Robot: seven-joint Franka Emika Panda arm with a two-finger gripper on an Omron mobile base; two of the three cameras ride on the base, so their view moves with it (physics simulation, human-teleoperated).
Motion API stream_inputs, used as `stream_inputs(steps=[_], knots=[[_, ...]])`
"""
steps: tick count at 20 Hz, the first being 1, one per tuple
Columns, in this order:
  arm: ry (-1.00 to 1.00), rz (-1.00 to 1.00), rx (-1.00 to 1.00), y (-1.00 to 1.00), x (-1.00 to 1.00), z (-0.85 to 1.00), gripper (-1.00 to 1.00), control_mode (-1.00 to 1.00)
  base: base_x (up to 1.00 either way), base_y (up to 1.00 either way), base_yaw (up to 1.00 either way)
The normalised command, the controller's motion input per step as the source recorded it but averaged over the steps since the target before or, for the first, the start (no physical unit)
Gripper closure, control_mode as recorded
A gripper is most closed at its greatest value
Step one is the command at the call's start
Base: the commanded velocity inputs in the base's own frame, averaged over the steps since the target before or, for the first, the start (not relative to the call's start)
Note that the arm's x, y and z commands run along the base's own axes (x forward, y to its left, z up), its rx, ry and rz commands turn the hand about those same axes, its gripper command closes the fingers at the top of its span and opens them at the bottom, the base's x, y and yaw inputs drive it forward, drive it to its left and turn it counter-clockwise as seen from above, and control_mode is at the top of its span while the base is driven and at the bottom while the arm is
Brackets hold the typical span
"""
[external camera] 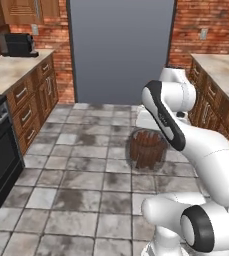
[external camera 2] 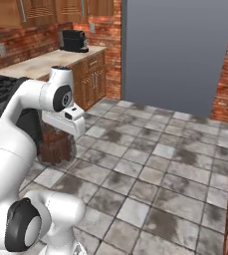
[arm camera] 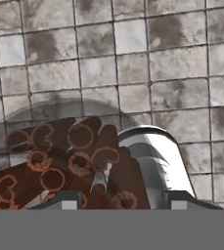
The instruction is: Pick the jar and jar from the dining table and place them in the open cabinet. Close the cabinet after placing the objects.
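Below our open fingertips (arm camera: 70, 200) the jar (arm camera: 84, 166) of brown sticks stands on bare floor (arm camera: 182, 63), so we should grip it before we carry it level and slow toward the cabinet, avoiding jolts that could loosen our grip.

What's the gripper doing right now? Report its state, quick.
Gripper: open above the jar of brown sticks on the tiled floor.
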Motion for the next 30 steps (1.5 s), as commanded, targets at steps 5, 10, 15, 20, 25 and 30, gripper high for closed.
stream_inputs(steps=[5, 10, 15, 20, 25, 30], knots=[[0.00, 0.00, 0.00, 0.00, 0.00, 0.00, 1.00, 1.00, 1.00, 0.06, 0.21], [0.00, 0.00, 0.00, 0.00, 0.00, 0.00, 1.00, 1.00, 1.00, 0.17, 0.26], [0.00, 0.00, 0.00, 0.00, 0.00, 0.00, 1.00, 1.00, 1.00, 0.03, 0.16], [0.00, 0.00, 0.00, 0.00, 0.00, 0.00, 1.00, 1.00, 1.00, 0.00, 0.34], [0.00, 0.00, 0.00, 0.00, 0.00, 0.00, 1.00, 1.00, 1.00, 0.00, 0.41], [0.00, 0.00, 0.00, 0.00, 0.00, 0.00, 1.00, 1.00, 1.00, -0.05, 0.39]])
